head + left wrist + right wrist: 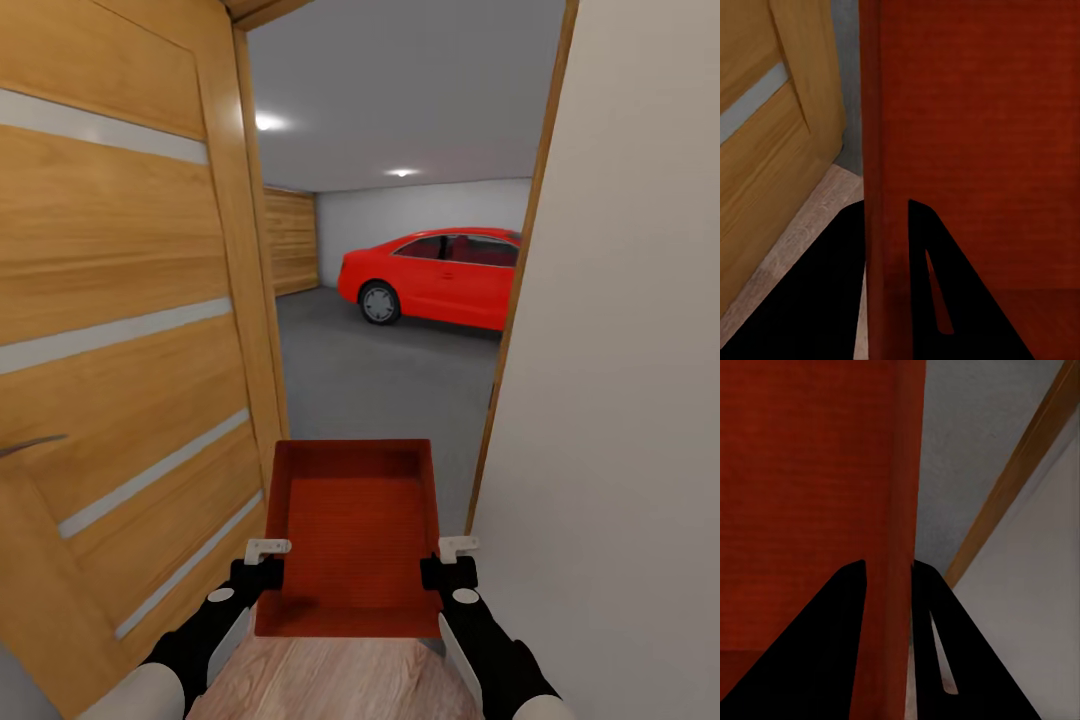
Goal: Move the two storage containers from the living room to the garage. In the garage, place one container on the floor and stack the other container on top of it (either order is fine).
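Observation:
I carry one orange-red storage container (352,530) level in front of me, its open top facing up. My left gripper (270,560) is shut on its left wall and my right gripper (447,558) is shut on its right wall. Up close, the left gripper (886,225) straddles that wall (885,150), one black finger on each side. The right gripper (889,577) clamps the other wall (907,472) the same way. Through the doorway ahead lies the garage with its grey concrete floor (390,380).
An open wooden panel door (120,330) stands close on my left. A white wall (620,380) and wooden door frame (515,300) are close on my right. A red car (440,275) is parked at the back. Light wood planks (330,680) lie under me.

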Robot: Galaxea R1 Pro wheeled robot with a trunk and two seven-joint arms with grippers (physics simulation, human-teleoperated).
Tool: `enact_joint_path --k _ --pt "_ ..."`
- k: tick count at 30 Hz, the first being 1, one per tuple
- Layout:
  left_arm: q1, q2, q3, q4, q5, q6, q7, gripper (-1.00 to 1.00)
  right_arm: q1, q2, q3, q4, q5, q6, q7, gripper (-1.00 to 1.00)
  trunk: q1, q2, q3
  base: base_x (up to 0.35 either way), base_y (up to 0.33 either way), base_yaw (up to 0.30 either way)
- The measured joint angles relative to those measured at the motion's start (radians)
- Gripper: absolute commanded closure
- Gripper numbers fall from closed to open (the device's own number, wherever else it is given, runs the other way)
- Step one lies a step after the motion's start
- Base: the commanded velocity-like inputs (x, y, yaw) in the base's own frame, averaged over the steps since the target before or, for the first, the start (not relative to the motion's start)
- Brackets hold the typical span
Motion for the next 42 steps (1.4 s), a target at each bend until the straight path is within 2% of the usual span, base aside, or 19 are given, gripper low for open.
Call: enact_joint_path --k 9,20,30,42 --pt "0.000 0.000 0.000 0.000 0.001 -0.001 0.000 1.00 0.000 0.000 0.002 -0.001 -0.001 0.001 -0.001 1.00 0.000 0.000 0.001 0.018 0.034 -0.014" --pt "0.000 0.000 -0.001 0.000 0.000 0.000 0.000 1.00 0.000 0.000 0.000 0.002 0.000 -0.002 0.000 1.00 0.000 0.000 0.001 0.135 0.252 -0.009" --pt "0.000 0.000 0.000 0.000 0.001 -0.001 0.000 1.00 0.000 -0.001 0.001 -0.001 0.000 0.001 0.000 1.00 0.000 0.000 0.005 0.040 0.061 -0.193" --pt "0.000 0.000 0.000 0.000 0.000 0.000 0.000 1.00 0.000 0.000 0.000 0.001 0.000 -0.001 0.000 1.00 0.000 0.000 0.008 0.067 0.271 -0.060"
